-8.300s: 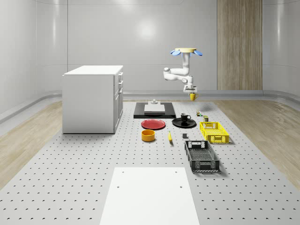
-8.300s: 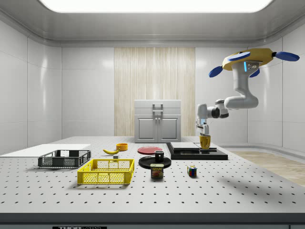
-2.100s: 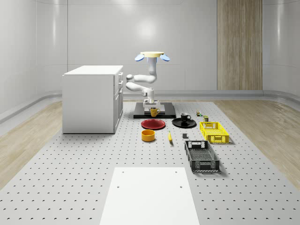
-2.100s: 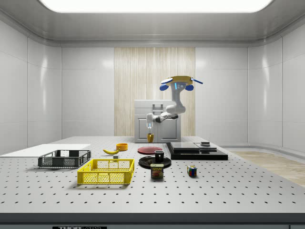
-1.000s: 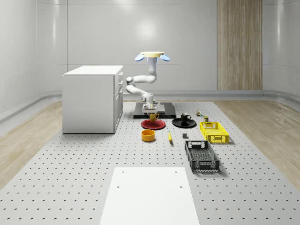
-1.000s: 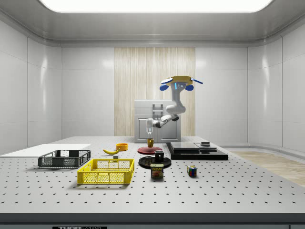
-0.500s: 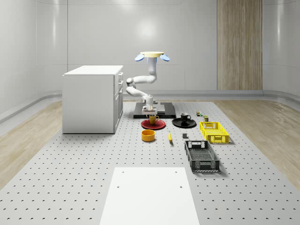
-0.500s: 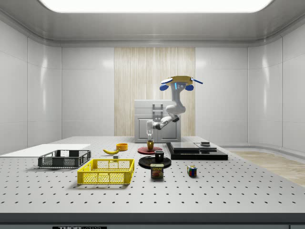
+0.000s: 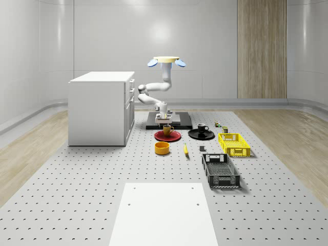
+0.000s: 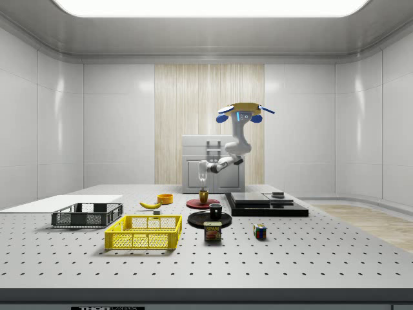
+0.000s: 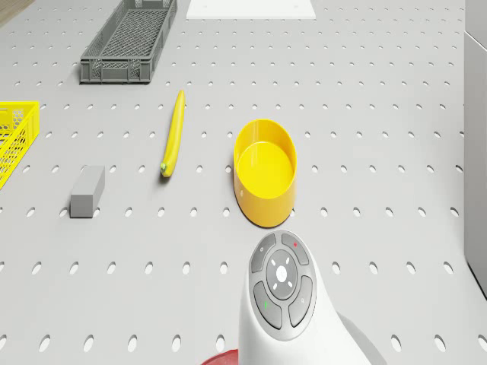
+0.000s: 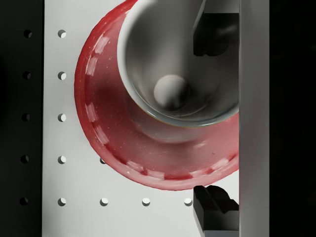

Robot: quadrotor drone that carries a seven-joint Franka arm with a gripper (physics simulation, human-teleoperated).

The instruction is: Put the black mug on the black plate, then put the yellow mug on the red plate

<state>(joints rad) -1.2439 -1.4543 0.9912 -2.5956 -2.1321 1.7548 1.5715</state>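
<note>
Yellow mug (image 9: 167,130) upright on red plate (image 9: 167,136)

I see a white cabinet (image 9: 102,108) standing on the counter (image 9: 77,195) toward its far edge. A yellow bowl (image 9: 162,148) sits near the middle beside a banana (image 9: 185,149) and a small grey block (image 9: 202,149). A yellow crate (image 9: 234,144) and grey crate (image 9: 220,170) lie apart.

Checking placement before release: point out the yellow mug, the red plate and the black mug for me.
yellow mug (image 9: 166,130): whole-scene view, on its body.
red plate (image 12: 123,148): wrist view, on its inner rim.
black mug (image 9: 202,128): whole-scene view, on its body.
</note>
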